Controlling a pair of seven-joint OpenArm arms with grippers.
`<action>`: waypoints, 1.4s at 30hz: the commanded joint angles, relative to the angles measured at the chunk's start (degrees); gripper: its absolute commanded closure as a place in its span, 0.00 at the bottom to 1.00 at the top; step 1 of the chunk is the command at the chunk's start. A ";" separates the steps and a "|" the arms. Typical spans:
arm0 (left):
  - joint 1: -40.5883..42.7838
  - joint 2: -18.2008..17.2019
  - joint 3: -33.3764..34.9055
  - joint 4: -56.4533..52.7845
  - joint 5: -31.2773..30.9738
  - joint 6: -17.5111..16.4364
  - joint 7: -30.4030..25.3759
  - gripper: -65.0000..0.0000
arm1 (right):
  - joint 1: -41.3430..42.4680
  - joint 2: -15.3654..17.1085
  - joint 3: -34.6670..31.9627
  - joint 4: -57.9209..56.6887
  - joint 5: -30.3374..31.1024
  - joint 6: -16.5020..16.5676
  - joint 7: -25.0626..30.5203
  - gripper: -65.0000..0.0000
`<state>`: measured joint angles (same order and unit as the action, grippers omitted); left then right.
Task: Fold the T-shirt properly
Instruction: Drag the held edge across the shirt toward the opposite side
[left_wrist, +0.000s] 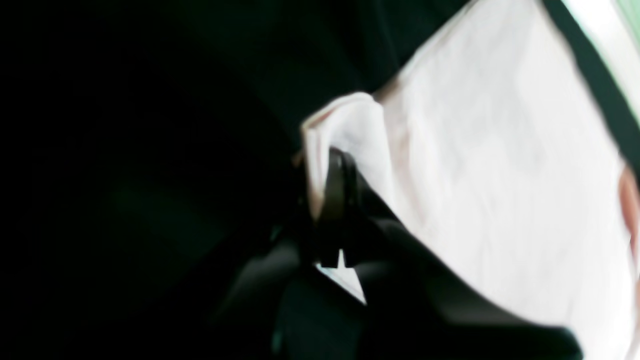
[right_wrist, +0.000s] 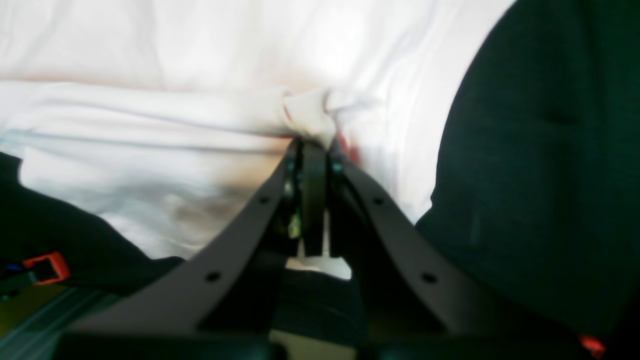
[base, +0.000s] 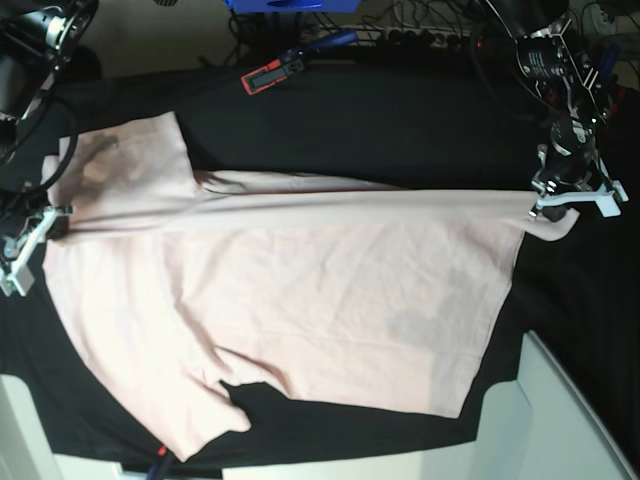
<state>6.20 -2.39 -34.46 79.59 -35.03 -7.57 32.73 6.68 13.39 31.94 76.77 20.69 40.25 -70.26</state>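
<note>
The plain pale pink cotton T-shirt (base: 300, 290) shows no print, only 2 faint grey shadow patches on its cloth. Under it lies a big black cloth (base: 400, 130). The matte black left gripper (left_wrist: 340, 175) and the matte black right gripper (right_wrist: 314, 150) meet the pink fabric. A small red-and-black rectangular device (base: 268, 75) sits on the black cloth.
</note>
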 joint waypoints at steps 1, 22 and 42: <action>-1.05 -0.73 -1.72 0.28 -0.01 0.41 -2.01 1.00 | 1.10 1.43 0.19 -0.33 -0.42 -0.25 1.73 1.00; -7.91 -0.99 1.80 -6.14 0.17 0.41 -2.45 1.00 | 5.76 4.06 -5.61 -11.67 -0.34 -0.25 11.58 1.00; -13.36 1.03 5.23 -10.10 11.25 0.32 -2.18 1.00 | 7.61 5.21 -4.74 -16.42 -0.25 -3.02 13.78 0.99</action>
<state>-6.52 -0.69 -29.12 68.69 -23.40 -6.85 31.70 12.99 17.32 26.79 59.35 19.92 37.41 -57.45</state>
